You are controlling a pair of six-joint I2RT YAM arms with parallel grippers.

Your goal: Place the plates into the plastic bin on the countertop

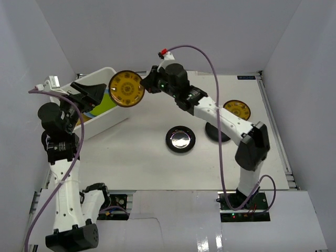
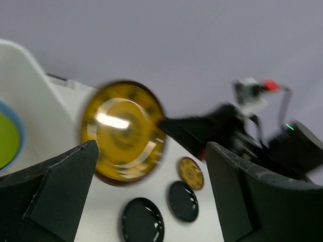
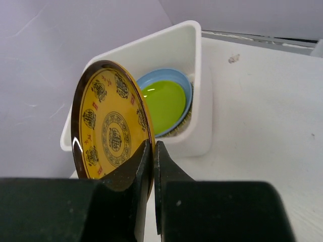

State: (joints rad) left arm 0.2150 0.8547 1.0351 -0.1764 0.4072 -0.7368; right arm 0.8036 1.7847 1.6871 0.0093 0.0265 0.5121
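Observation:
My right gripper (image 3: pixel 153 151) is shut on the rim of a gold-patterned, dark-rimmed plate (image 3: pixel 111 126), held on edge in the air just right of the white plastic bin (image 1: pixel 113 119). From above, this plate (image 1: pixel 126 88) hangs at the bin's far corner. Inside the bin a lime green plate (image 3: pixel 162 103) lies on a light blue plate (image 3: pixel 166 75), with a woven straw-yellow plate (image 3: pixel 182 126) under them. My left gripper (image 1: pixel 93 98) hovers over the bin, open and empty, and its wrist camera faces the held plate (image 2: pixel 123 132).
On the white countertop (image 1: pixel 142 157) lie a glossy black plate (image 1: pixel 180 139), a second black plate (image 1: pixel 218 134) partly under my right arm, and another gold-patterned plate (image 1: pixel 237 109). White walls enclose the countertop on three sides.

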